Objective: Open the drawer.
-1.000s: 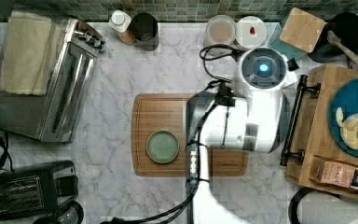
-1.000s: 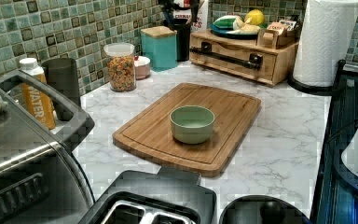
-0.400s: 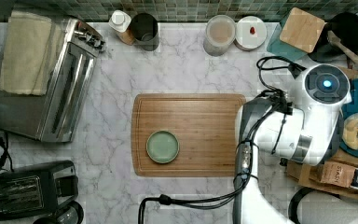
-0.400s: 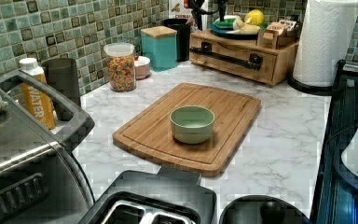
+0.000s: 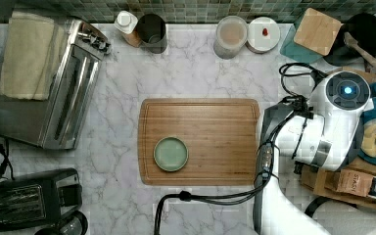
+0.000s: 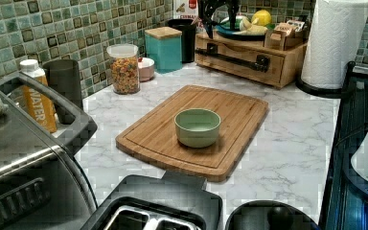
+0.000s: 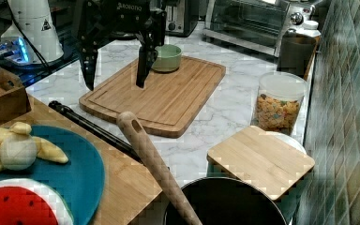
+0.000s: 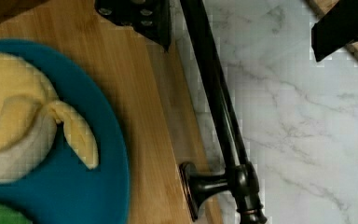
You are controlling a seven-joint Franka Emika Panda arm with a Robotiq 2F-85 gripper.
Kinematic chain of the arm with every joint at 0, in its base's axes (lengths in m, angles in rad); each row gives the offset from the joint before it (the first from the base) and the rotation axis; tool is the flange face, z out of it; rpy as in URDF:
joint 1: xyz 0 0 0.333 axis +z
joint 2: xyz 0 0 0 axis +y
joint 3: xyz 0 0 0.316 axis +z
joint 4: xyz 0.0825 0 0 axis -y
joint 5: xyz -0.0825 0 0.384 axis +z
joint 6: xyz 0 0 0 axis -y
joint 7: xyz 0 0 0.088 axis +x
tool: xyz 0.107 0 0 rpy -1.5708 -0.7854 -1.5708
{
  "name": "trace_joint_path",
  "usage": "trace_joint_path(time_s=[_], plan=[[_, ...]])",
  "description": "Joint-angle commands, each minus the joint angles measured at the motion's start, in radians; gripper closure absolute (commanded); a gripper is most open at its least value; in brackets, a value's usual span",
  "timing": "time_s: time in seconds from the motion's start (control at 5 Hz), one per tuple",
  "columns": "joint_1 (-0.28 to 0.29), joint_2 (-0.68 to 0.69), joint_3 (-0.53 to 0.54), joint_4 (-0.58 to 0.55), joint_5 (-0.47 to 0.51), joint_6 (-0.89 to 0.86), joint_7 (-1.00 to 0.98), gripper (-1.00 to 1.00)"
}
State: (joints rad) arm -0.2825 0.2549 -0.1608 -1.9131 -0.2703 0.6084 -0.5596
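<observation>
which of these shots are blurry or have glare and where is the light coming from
Wrist view: soft, the bar handle and banana lack crisp edges. Right view: the near spoon handle and plate are blurred, the hand reads dark against pale marble. Top view: a blue light glows on the arm. Left view: blocky but even light; its source cannot be told.

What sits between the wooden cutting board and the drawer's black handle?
Nothing: in the right view, a bare strip of marble counter lies between the cutting board and the handle of the drawer.
</observation>
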Motion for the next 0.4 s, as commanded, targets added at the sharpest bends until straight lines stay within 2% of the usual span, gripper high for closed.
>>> trace_joint_path(time_s=[0.2, 0.4], plan=[[-0.002, 0.052, 0.018, -0.015, -0.1, 0.085, -0.16, -1.0], [-0.01, 0.071, 0.015, -0.02, -0.091, 0.088, -0.17, -1.0]])
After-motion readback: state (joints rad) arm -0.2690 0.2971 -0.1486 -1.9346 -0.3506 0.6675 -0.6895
